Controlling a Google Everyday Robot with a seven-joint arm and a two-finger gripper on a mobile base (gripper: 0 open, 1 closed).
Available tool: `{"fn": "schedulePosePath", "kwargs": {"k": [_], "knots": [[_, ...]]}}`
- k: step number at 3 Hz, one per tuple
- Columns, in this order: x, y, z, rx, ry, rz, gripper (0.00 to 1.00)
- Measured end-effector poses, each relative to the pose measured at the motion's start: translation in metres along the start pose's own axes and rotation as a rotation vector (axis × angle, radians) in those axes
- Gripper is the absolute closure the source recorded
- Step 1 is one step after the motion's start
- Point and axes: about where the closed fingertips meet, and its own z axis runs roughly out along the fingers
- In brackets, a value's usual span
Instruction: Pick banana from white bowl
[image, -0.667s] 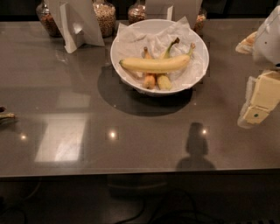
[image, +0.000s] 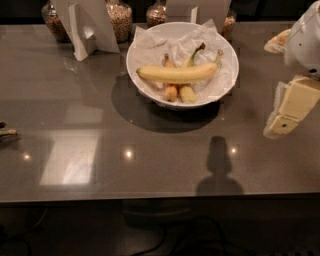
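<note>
The banana (image: 177, 74) is long and pale yellow, and lies across the white bowl (image: 134, 62) on crumpled white paper, its stem pointing up right. Under it lie a short orange fruit (image: 171, 92) and a short yellow-green fruit (image: 188, 93). The bowl stands at the back middle of the dark table (image: 150, 165). My gripper (image: 283, 122), cream-coloured, hangs at the right edge of the view. It is to the right of the bowl, apart from it and above the table.
Glass jars of grains (image: 119, 19) and a white folded stand (image: 87, 27) line the back edge. A small dark object (image: 6, 132) lies at the left edge. A pale yellow thing (image: 275, 42) at the back right is my gripper's other finger.
The gripper has hardly moved. The banana, the bowl and the other things lie as before.
</note>
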Motion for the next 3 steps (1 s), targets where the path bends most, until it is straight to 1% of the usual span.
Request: {"fn": "schedulePosePath", "kwargs": {"k": [1,2,3], "knots": [[-0.022,-0.024,0.005,0.075,-0.123,-0.046,0.00],[-0.049,-0.049,0.012,0.141,-0.241,-0.109,0.00],[-0.077,-0.073,0.019,0.193,-0.320,-0.171,0.00]]}}
